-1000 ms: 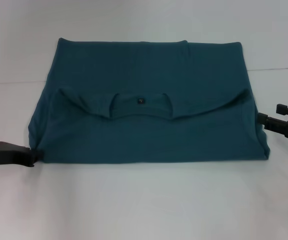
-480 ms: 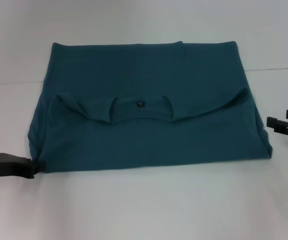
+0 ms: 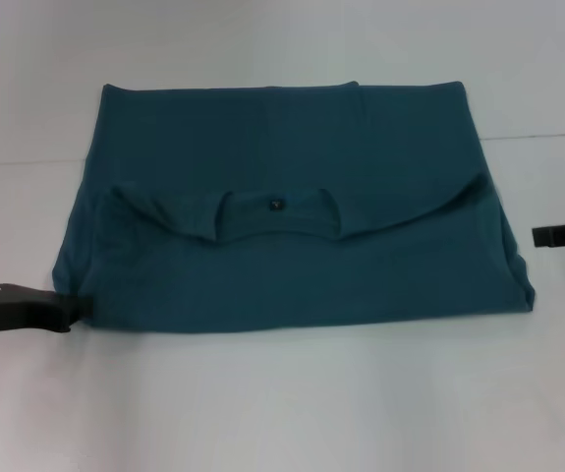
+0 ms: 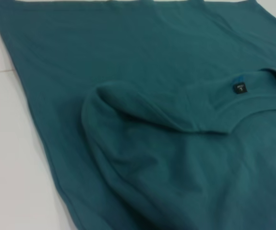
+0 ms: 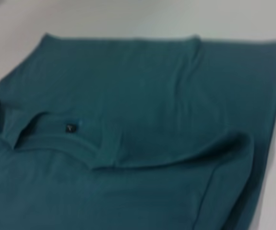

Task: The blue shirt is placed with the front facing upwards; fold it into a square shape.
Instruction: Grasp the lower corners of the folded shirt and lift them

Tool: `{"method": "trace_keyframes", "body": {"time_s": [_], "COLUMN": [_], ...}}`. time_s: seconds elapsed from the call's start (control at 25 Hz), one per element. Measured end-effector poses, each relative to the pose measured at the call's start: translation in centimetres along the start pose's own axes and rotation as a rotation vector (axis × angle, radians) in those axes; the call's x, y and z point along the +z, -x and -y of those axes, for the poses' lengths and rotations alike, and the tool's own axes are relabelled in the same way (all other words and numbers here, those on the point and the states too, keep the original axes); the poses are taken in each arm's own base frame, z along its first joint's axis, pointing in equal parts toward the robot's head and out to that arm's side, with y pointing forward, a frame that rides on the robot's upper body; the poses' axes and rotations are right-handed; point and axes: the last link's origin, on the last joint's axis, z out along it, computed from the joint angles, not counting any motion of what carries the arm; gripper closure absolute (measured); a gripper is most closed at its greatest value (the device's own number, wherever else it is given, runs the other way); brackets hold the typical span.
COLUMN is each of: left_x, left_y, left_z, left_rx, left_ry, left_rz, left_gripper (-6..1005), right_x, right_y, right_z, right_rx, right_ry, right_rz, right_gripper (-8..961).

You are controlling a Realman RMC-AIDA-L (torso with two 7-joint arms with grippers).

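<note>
The blue shirt (image 3: 282, 197) lies on the white table, folded across so that its collar half lies over the near part. The round collar with its small black label (image 3: 274, 205) faces up at the middle. The chest lettering is hidden. My left gripper (image 3: 71, 308) lies low on the table, its tip touching the shirt's near left corner. My right gripper (image 3: 555, 234) is at the right edge of the head view, apart from the shirt's right side. The left wrist view shows the shirt (image 4: 142, 120) and its label (image 4: 239, 88). So does the right wrist view, with shirt (image 5: 138, 143) and label (image 5: 70, 127).
The white table (image 3: 282, 413) stretches in front of the shirt and to both sides. A faint seam in the table surface (image 3: 537, 136) runs across behind the shirt's middle.
My right gripper has drawn back to the right, away from the shirt's right edge. The shirt's far edge has shifted a little left. My left gripper stays at the near left corner.
</note>
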Motion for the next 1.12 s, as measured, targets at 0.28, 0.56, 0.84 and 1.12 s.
{"method": "trace_keyframes", "body": {"time_s": [0.28, 0.56, 0.84, 1.12], "left_x": [0.1, 0.1, 0.3, 0.4], "left_y": [0.0, -0.2, -0.3, -0.2], "left_z": [-0.1, -0.2, -0.3, -0.3], "left_rx": [0.000, 0.002, 0.005, 0.002], "left_ry": [0.002, 0.004, 0.005, 0.003], "left_rz": [-0.003, -0.008, -0.011, -0.010], "left_gripper": [955, 956, 955, 956], "right_x": [0.5, 2.4, 4.1, 5.0], "right_y": [-0.5, -1.8, -2.1, -1.8], "right_z": [1.0, 1.2, 0.8, 0.0], "right_rx": [0.054, 0.074, 0.058, 0.055], "right_ry": [-0.041, -0.025, -0.004, 0.023], "right_rz": [-0.149, -0.173, -0.170, -0.155], "right_gripper": [178, 179, 179, 183]}}
